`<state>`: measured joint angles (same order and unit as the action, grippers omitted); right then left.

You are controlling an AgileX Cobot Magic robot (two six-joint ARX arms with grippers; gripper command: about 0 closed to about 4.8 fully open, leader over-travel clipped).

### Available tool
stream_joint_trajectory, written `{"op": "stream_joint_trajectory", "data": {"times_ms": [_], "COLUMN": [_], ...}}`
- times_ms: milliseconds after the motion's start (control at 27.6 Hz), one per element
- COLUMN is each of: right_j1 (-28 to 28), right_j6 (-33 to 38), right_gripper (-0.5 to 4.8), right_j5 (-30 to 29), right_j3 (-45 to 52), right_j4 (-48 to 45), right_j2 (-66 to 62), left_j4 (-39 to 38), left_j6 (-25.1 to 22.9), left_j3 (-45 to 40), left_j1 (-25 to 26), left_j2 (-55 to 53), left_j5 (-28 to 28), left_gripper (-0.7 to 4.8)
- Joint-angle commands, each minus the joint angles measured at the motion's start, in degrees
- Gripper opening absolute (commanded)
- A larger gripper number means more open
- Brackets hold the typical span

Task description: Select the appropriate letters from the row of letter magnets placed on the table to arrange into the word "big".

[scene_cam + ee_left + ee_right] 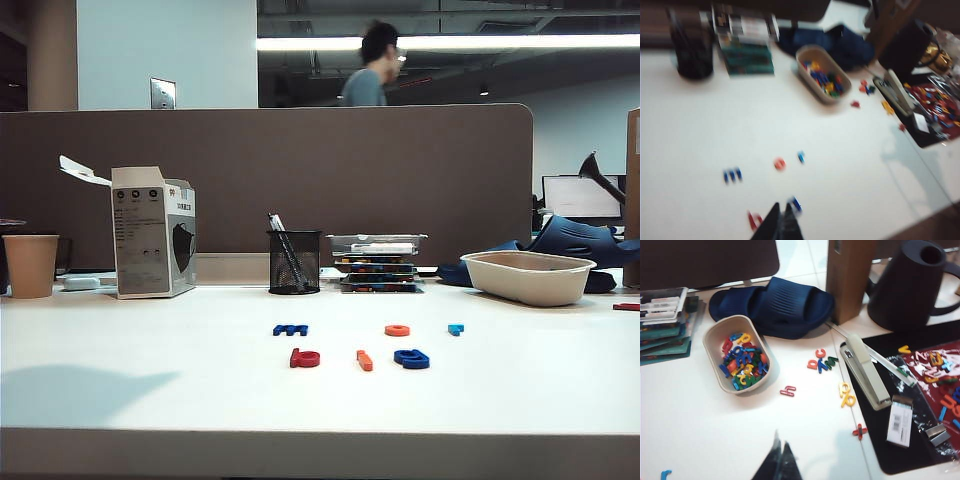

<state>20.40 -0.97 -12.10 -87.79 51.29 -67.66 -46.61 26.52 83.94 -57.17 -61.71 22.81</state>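
Observation:
On the table (150, 340) the front line reads red "b" (305, 358), orange-red bar (364, 360) and dark blue "g" (411, 359). Behind them lie the dark blue "m" (290, 329), an orange ring (397, 330) and a light blue letter (456, 328). Neither arm shows in the exterior view. In the blurred left wrist view my left gripper (782, 207) hangs shut and empty above the table, with the "b" (754, 220) and "g" (795, 204) on either side of its tips; the bar is hidden. My right gripper (781, 442) is shut and empty, off to the side near the letter tray (715, 335).
A beige tray (527, 277) full of spare letters stands at the back right, with a slipper (775, 305), stapler (867, 370), loose letters (819, 361) and a black mat (920, 450) beyond it. A mesh pen cup (294, 262), stacked boxes (378, 262), carton (152, 232) and paper cup (30, 265) line the back.

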Motion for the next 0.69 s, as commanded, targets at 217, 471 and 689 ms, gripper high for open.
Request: {"op": "stream_joint_trajectory", "data": {"times_ms": [217, 471, 689], "right_j1": [0.0, 0.1, 0.0], "right_j6": [-0.1, -0.1, 2.4], "right_gripper": [-0.05, -0.05, -0.05], "right_j5": [-2.7, -2.7, -7.1], "right_j3": [11.2, 15.1, 20.1], "right_j4": [-5.6, -5.9, -11.5], "right_j2": [9.4, 14.5, 21.3], "left_j4": [14.3, 20.0, 18.2], "left_j6": [-16.6, -22.8, -26.4], "left_j3": [0.2, 0.3, 0.2], "left_j1": [15.3, 33.5, 58.2], "left_j2": [0.3, 0.9, 3.0], "left_j5": [-6.5, -16.5, -27.6], "left_gripper": [-0.05, -0.05, -0.05]}}
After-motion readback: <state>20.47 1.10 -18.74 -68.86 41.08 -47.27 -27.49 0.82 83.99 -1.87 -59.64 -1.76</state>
